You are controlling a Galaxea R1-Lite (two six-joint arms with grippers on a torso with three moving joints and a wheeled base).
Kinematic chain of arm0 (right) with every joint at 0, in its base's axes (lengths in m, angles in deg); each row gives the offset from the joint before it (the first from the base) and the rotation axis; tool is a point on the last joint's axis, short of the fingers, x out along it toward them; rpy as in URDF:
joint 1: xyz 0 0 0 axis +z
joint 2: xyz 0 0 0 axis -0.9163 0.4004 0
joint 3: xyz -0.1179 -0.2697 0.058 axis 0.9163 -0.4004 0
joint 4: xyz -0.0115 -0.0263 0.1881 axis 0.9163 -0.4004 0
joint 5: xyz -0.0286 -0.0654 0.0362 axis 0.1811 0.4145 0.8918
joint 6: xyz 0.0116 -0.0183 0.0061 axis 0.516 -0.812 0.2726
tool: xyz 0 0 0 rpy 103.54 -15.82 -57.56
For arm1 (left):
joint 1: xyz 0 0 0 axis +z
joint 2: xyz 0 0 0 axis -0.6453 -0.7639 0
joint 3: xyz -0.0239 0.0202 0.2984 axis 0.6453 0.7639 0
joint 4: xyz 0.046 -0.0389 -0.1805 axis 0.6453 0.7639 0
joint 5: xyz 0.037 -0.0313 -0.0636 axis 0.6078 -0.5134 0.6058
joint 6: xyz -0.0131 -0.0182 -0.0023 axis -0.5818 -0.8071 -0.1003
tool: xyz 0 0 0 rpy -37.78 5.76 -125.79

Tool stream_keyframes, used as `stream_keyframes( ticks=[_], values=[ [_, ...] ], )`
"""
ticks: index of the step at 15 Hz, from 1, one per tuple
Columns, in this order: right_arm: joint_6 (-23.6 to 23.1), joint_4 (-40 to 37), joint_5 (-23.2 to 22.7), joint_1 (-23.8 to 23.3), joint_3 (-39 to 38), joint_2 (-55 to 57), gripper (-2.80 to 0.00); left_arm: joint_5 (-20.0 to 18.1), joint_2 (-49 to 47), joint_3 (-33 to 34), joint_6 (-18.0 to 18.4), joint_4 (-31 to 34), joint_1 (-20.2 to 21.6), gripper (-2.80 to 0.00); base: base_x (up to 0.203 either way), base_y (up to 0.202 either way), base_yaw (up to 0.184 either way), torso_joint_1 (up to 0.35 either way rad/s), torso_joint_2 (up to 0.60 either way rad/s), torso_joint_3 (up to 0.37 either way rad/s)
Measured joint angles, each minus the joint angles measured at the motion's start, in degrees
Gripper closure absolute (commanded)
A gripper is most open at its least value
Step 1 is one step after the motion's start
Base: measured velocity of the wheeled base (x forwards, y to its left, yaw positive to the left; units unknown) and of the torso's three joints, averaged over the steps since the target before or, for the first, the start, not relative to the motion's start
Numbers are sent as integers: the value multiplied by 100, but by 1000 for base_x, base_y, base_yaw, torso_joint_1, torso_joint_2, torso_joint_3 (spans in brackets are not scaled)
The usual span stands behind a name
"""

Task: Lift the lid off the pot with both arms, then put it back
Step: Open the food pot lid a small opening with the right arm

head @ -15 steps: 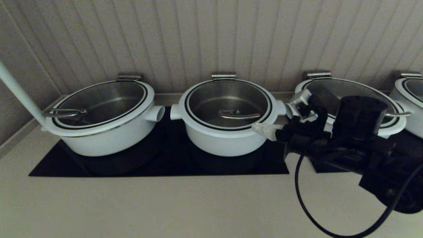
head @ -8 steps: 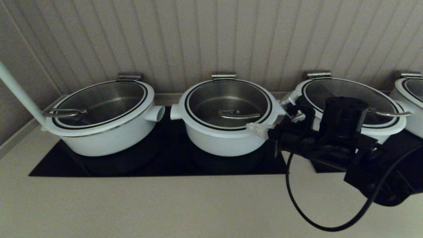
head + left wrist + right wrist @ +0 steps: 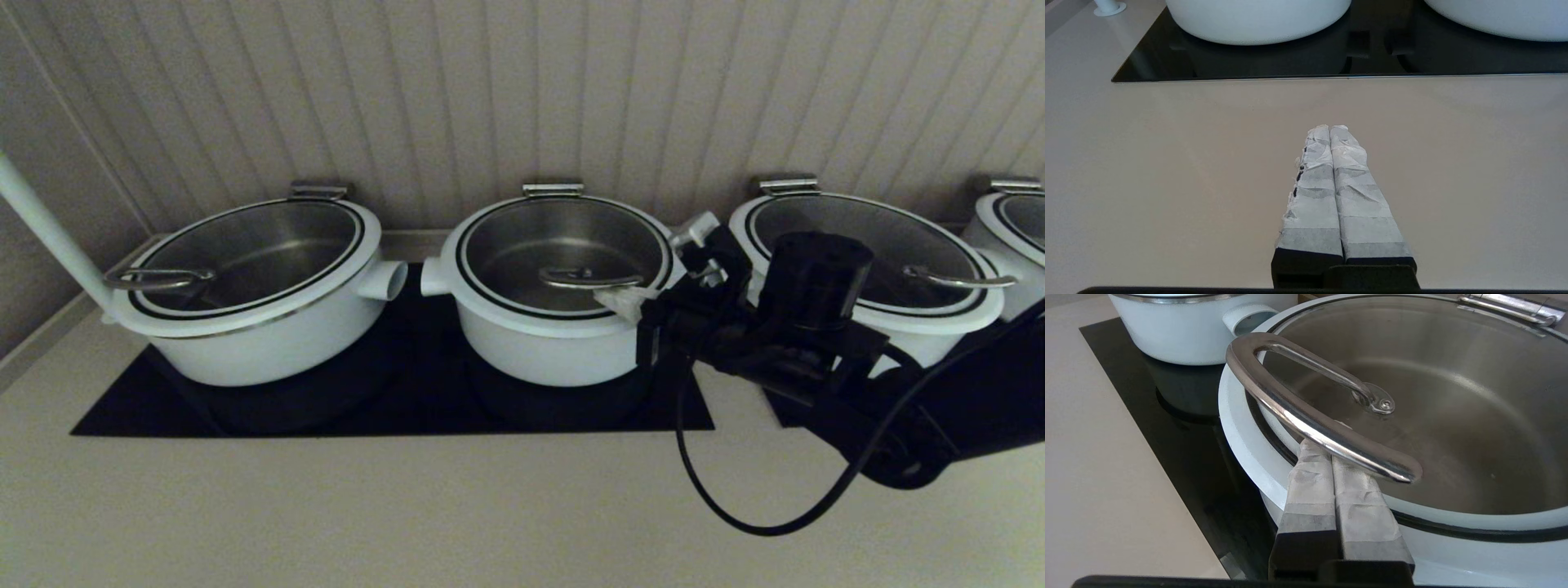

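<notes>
Steel-lined white pots stand in a row on a black cooktop [image 3: 392, 416]; the left gripper [image 3: 1336, 130] is out of the head view, hovering over the bare counter [image 3: 1167, 171] in front of them with its taped fingers pressed together and holding nothing. The pot [image 3: 563, 286] sits mid-row, its glass lid [image 3: 563, 245] seated. At its right front rim the right gripper [image 3: 1327, 447], fingers closed and empty, is tucked under the lid's steel loop handle [image 3: 1310, 416], so I judge lifting has not begun.
</notes>
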Motion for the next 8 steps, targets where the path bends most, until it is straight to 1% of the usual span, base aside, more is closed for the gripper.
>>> stream_keyframes(
  ticks=[4,8],
  values=[
    [-3,25,2,13,97,41,0,-1,0,0,-2,0,-2,0,0,0,0,0,0,0],
    [-2,-214,18,11,179,-66,0,-3,0,0,-2,-2,-2,0,0,0,0,0,0,0]
  ],
)
